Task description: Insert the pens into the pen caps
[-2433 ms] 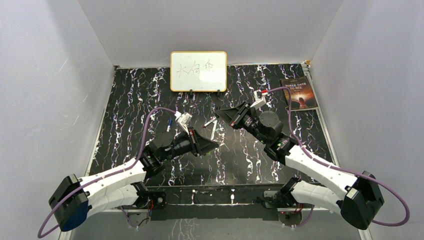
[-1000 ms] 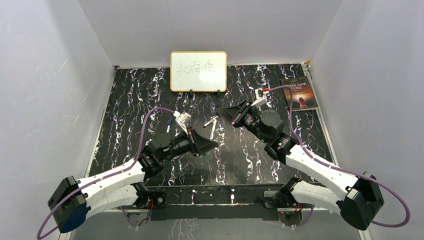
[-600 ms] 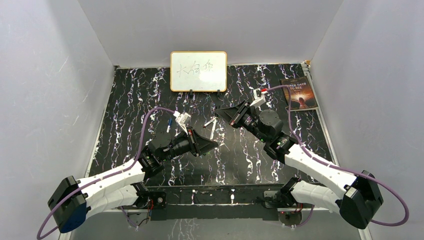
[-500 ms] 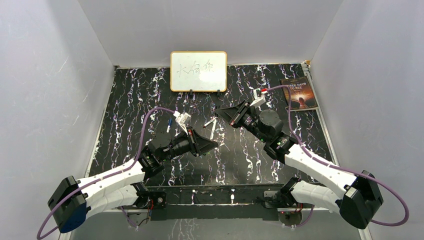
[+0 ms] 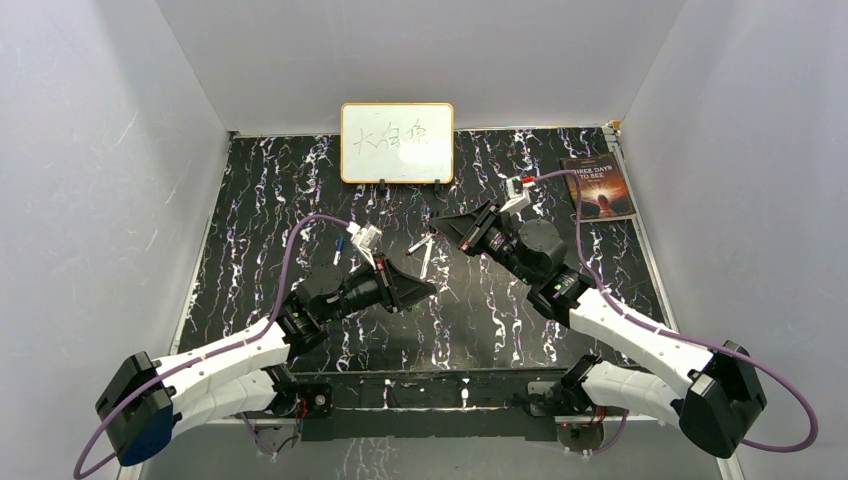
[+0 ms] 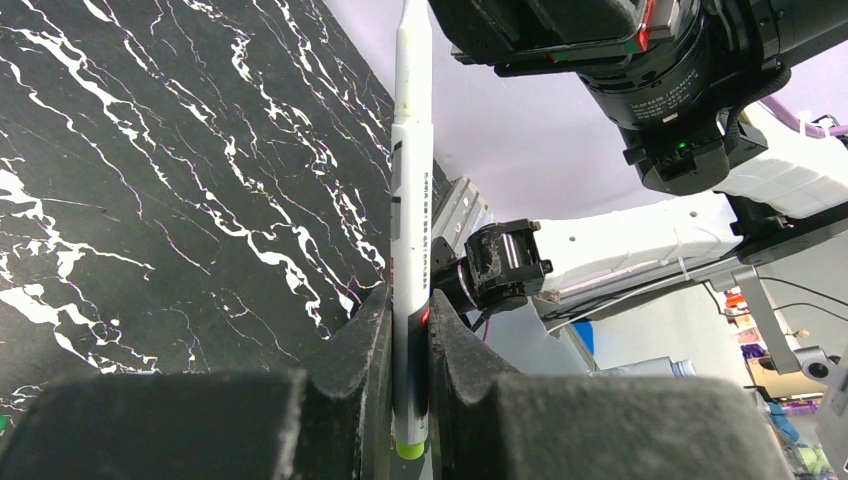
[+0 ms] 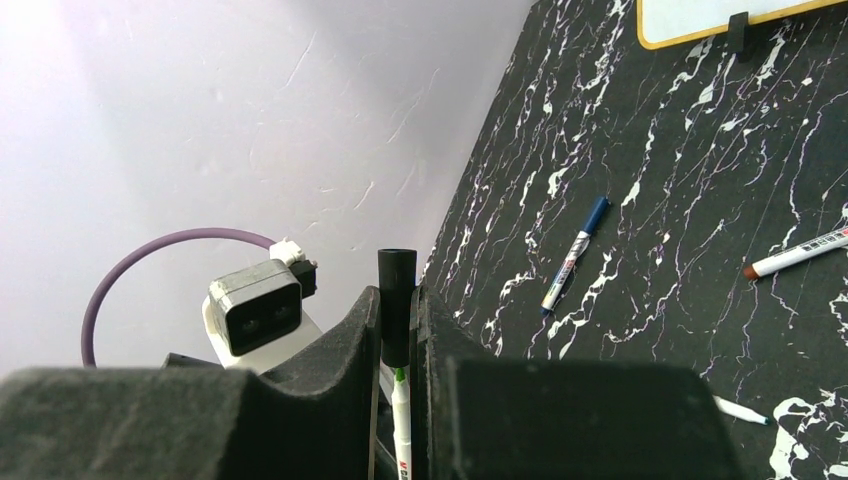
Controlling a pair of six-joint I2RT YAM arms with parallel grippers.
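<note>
Your left gripper [image 6: 408, 302] is pressed tight on a whitish pen [image 6: 411, 180]. It pinches the pen low on the barrel, so the green end sticks out under the fingers at the bottom of the left wrist view. The barrel runs straight up that frame to the right arm's black housing at the top edge.

Your right gripper [image 7: 395, 298] is clamped on the black cap [image 7: 396, 268], which stands upright between the fingers in the lower centre of the right wrist view. The pen's green tip sits directly under the cap's lower end, in line with it; you cannot tell whether it is inside.

In the overhead view the two grippers face each other over the middle of the marbled black table [image 5: 250, 200].

A blue-capped pen [image 7: 575, 255] lies flat on the table right of centre in the right wrist view. An uncapped pen [image 7: 800, 254] with a brownish tip lies at that frame's right edge.
</note>
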